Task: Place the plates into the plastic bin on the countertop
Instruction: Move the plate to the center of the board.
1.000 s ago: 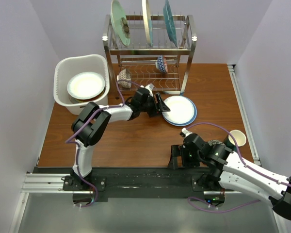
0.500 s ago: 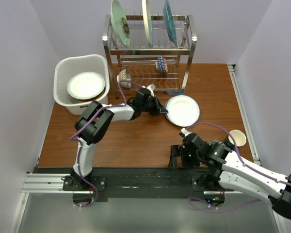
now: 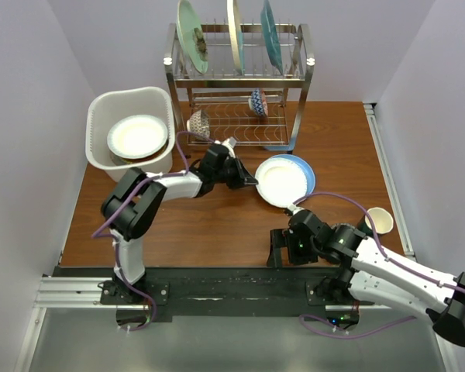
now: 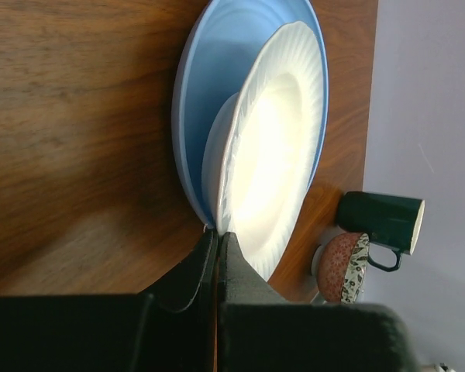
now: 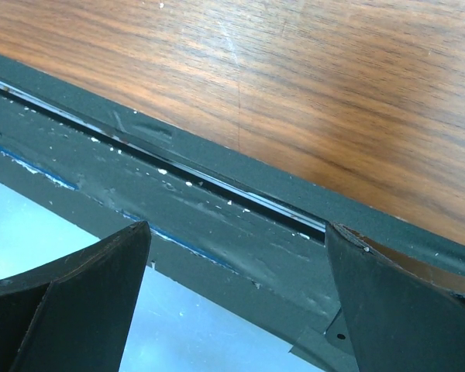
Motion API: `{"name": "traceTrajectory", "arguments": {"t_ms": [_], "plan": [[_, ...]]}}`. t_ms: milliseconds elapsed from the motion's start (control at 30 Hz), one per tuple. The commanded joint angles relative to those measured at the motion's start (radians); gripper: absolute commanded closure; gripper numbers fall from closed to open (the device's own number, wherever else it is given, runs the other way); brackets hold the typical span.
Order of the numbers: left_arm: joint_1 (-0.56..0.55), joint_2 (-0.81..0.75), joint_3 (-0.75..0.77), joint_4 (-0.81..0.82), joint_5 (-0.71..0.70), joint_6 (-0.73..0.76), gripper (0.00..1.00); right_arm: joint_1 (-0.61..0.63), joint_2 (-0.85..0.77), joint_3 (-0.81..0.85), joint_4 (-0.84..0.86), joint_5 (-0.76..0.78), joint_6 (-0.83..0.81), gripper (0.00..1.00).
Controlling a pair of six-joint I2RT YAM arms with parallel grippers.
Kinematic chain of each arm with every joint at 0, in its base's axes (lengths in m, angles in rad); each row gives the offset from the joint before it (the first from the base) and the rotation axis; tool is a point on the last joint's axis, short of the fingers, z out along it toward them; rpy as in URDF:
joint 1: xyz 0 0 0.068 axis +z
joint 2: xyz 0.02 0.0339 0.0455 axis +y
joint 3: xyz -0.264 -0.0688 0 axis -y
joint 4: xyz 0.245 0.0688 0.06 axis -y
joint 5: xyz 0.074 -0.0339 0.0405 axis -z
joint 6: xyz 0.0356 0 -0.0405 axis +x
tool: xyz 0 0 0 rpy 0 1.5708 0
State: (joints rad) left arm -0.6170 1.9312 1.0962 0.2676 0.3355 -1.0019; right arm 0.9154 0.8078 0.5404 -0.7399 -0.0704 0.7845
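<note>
Nearest the bases, the right fingers (image 5: 77,302) were spread as wide as they go and held nothing, hanging low over the black rail (image 5: 217,225) at the near edge of the reddish wood tabletop (image 3: 217,225). Just beyond that arm, near the tabletop's right edge, a dark green mug (image 4: 384,221) stood beside a patterned bowl (image 4: 342,267).

Further in, around the middle of the tabletop, the left fingers (image 4: 187,275) were pinched shut on the near-left rim of the white plate (image 4: 275,139). That fluted plate was tipped up off the blue plate (image 4: 217,70) beneath it, a gap showing between the two on the gripped side; the blue plate lay flat on the wood, its rim showing past the white one on the far right.

At the far left stood the white plastic bin (image 3: 101,108), with a pale plate (image 3: 137,136) lying flat inside. To its right, against the back wall, the wire rack (image 3: 298,93) held three plates (image 3: 234,31) on edge in its upper tier and two small bowls (image 3: 257,101) below.
</note>
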Motion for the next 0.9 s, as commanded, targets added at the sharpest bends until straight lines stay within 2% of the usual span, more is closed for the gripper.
{"name": "traceTrajectory", "arguments": {"t_ms": [0,367,600,700,867], "plan": [[0.025,-0.126,-0.073,0.001,-0.027,0.063,1.0,0.0,0.008,0.046,0.019,0.012,-0.018,0.01],[0.06,-0.29,-0.268,-0.033,-0.039,0.08,1.0,0.0,0.063,0.096,0.046,0.046,-0.051,0.01],[0.079,-0.414,-0.377,-0.082,-0.067,0.095,1.0,-0.013,0.267,0.219,0.129,0.069,-0.109,0.01],[0.098,-0.477,-0.436,-0.084,-0.069,0.092,1.0,-0.045,0.321,0.269,0.143,0.095,-0.168,0.01],[0.128,-0.554,-0.49,-0.133,-0.079,0.117,1.0,-0.209,0.37,0.319,0.192,0.073,-0.255,0.01]]}}
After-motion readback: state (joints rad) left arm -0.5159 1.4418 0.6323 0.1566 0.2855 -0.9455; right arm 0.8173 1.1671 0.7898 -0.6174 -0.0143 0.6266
